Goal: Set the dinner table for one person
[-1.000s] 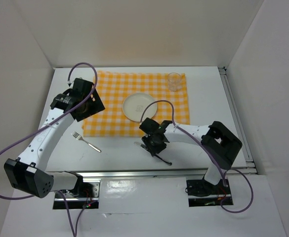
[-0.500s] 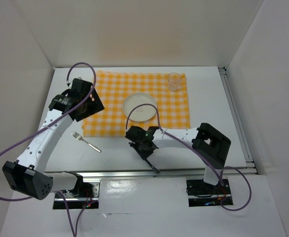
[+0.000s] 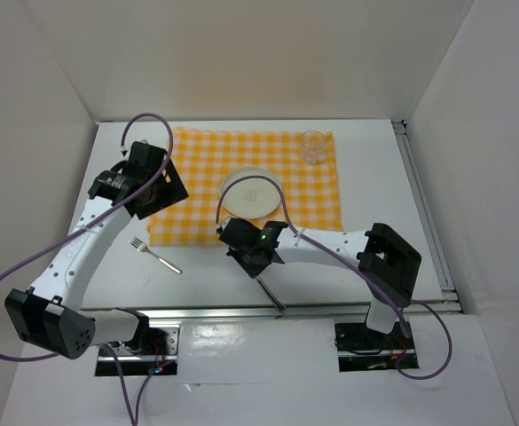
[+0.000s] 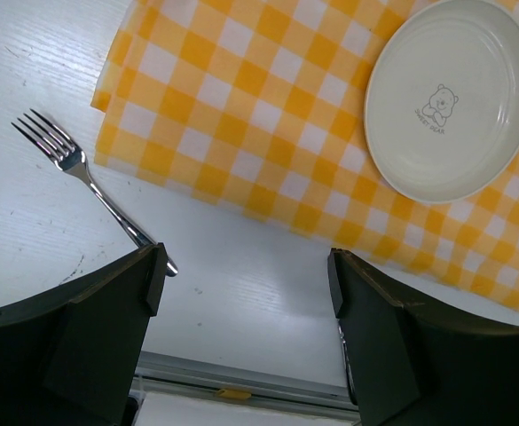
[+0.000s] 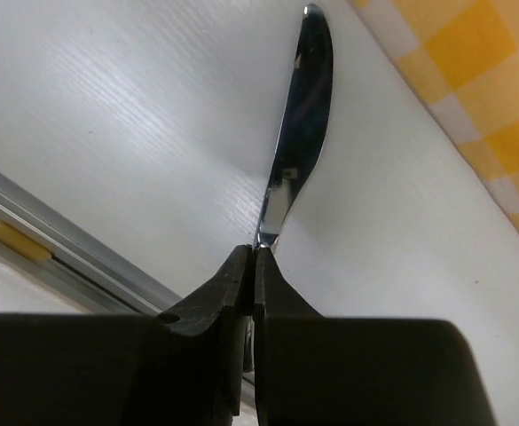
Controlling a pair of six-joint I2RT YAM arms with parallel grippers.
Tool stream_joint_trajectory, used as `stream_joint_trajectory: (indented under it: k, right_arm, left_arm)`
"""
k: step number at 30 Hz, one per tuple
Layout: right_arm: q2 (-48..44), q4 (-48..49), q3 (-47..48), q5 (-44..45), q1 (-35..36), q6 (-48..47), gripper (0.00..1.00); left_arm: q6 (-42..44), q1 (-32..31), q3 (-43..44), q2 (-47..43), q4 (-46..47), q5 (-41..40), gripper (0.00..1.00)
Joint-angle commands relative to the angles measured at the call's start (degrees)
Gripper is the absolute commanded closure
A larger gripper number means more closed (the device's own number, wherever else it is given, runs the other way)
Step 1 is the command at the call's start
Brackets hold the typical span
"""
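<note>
The dinner table (image 3: 379, 186) carries a yellow-and-white checked cloth (image 3: 201, 164) with a cream plate (image 3: 252, 193) and a clear glass (image 3: 312, 146) on it. A fork (image 3: 155, 255) lies on bare table left of the cloth. My right gripper (image 3: 254, 263) is shut on a knife (image 3: 272, 295) near the front edge, just below the cloth. In the right wrist view the knife's blade (image 5: 299, 133) juts out from the pressed-together jaws of the right gripper (image 5: 255, 259). My left gripper (image 3: 157, 182) hangs open over the cloth's left side, holding nothing; its wrist view shows the fork (image 4: 90, 182) and plate (image 4: 450, 98).
A metal rail (image 3: 241, 312) runs along the table's near edge, close in front of the knife, and shows as the rail (image 5: 37, 226) in the right wrist view. Another rail lines the right edge (image 3: 423, 213). White walls enclose the left, back and right sides.
My right gripper has shut on the knife and swung left with it along the cloth's front edge. The left arm has hardly moved and stays open.
</note>
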Motion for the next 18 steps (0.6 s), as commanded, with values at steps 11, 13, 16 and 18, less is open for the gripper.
stream_joint_trajectory:
  k: [11,13,16,18]
  right_arm:
    - [-2.7,-0.5,-2.7,-2.3,-2.7,4.5,0.61]
    - [-3.3,0.9,-5.3,-3.1,-2.7,5.3,0.54]
    - [-3.3,1.7,-7.1,-4.5,-2.7,6.7,0.51]
    - [-2.8,2.2,-8.6,-4.5,-2.7,7.3,0.51]
  left_arm:
    - [-0.4,0.3,-1.1,-1.5,1.1,1.0,0.09]
    - [-0.4,0.3,-1.1,-1.5,1.1,1.0,0.09]
    - [-0.4,0.3,-2.2,-1.5,1.7,1.0,0.09]
    - [-0.4,0.3,-2.2,-1.5,1.7,1.0,0.09]
